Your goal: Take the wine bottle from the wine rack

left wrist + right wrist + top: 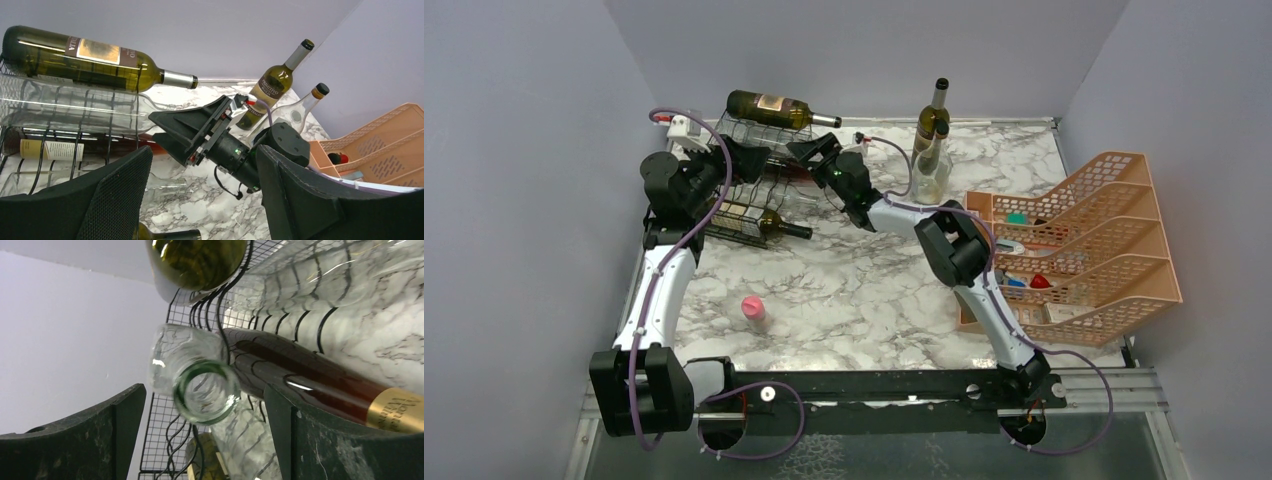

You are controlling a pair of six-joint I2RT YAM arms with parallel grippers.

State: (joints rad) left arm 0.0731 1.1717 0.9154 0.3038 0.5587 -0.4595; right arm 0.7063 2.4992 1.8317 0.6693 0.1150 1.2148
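Observation:
The black wire wine rack [746, 190] stands at the back left with several bottles lying in it. A green wine bottle [774, 107] lies on top, and another labelled one [759, 221] lies low at the front. My right gripper [804, 153] is at the rack's right side. In the right wrist view the right gripper [202, 392] is open, its fingers on either side of a clear bottle's mouth [206, 390] with gaps both sides. A dark red bottle [320, 382] lies beside it. My left gripper [204, 200] is open and empty, close to the rack [107, 125].
Two upright bottles [934, 125] [932, 168] stand at the back, just right of my right arm. A peach tiered organizer [1114, 230] fills the right side. A small pink object [752, 308] sits on the marble table [864, 290]. Walls close in on the left, back and right.

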